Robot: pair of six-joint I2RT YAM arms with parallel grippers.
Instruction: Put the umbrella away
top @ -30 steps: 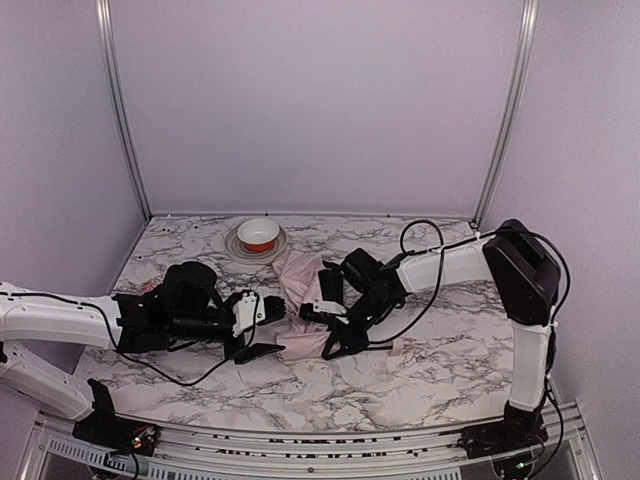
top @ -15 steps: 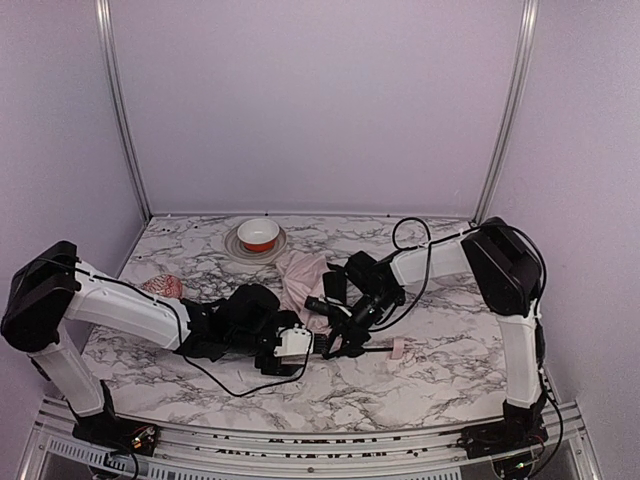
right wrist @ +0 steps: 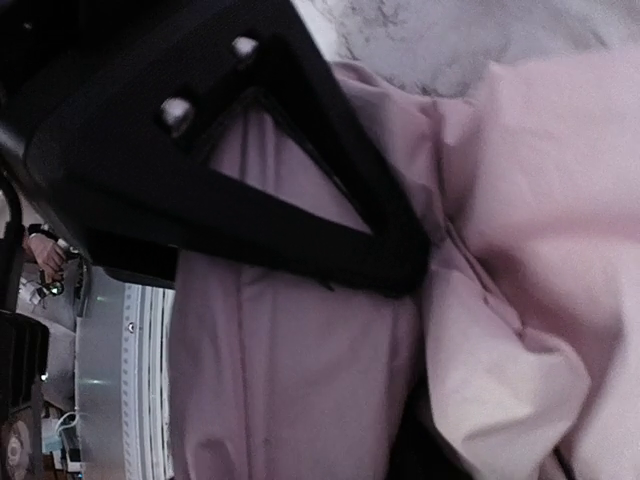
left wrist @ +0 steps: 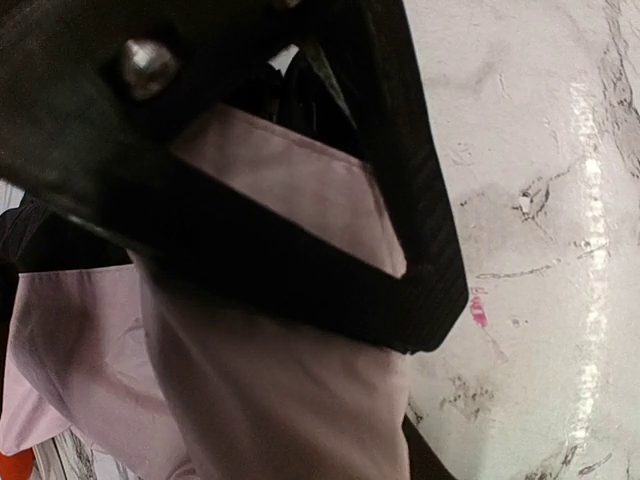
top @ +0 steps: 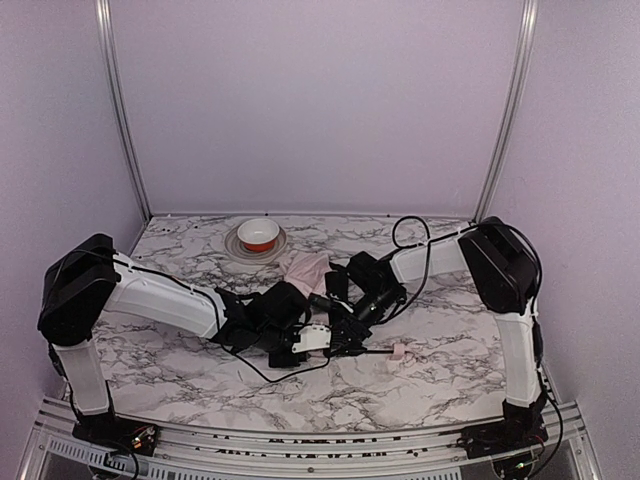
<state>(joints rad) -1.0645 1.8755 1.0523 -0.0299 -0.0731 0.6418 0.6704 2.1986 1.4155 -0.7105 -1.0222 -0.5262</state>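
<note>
The umbrella lies mid-table as a bunched pale pink bundle. Its thin black shaft runs right to the small pink handle knob. My left gripper reaches across from the left and sits at the bundle's near end. My right gripper presses in from the right, close beside it. In the left wrist view one black finger lies across pink fabric. The right wrist view likewise shows one finger against the fabric. The second finger of each gripper is hidden.
A white bowl with a red band sits on a plate at the back of the marble table. Purple walls and two aluminium posts close the back. Black cables loop over the right arm.
My left arm has swung right, bringing its gripper up against the right gripper. The umbrella's fabric is more gathered, and the shaft and handle knob still show at the right.
</note>
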